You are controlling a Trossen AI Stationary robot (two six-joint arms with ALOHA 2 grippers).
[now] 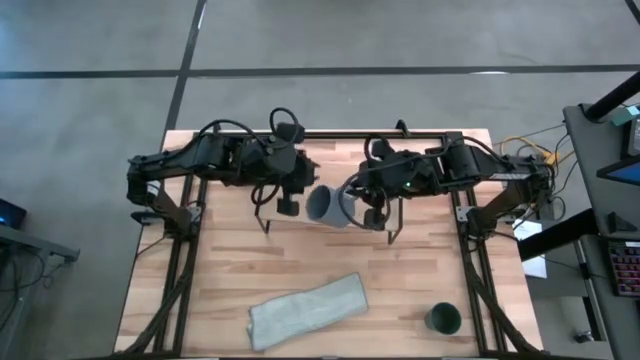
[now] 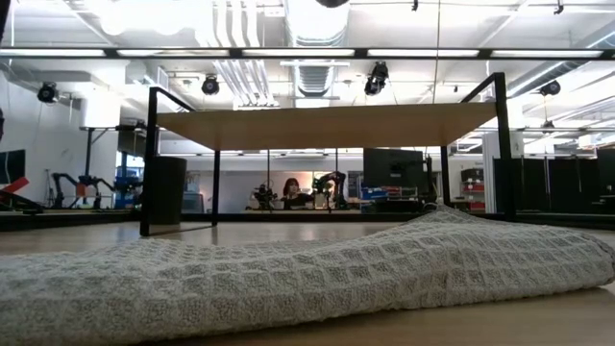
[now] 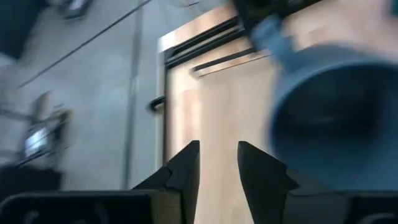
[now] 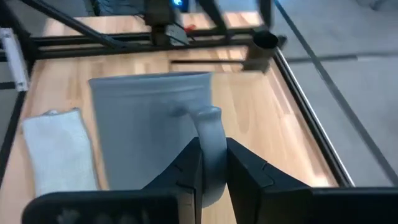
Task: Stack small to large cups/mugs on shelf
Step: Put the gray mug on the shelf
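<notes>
With its fingers clamped on the handle, the right gripper (image 4: 212, 163) carries the grey-blue mug (image 1: 325, 206) above mid-table over the shelf (image 2: 327, 126); a handle grip leaves the body free for setting down. Mug's interior is visible. Left gripper (image 3: 217, 163) hovers just left of the mug, fingers slightly apart, holding nothing. Dark teal-green cup (image 1: 443, 319) stands upright at the near-right corner, apparently empty. Folded knit cloth (image 1: 307, 311) lies near-centre. Black cup (image 2: 165, 196) stands beneath the shelf.
</notes>
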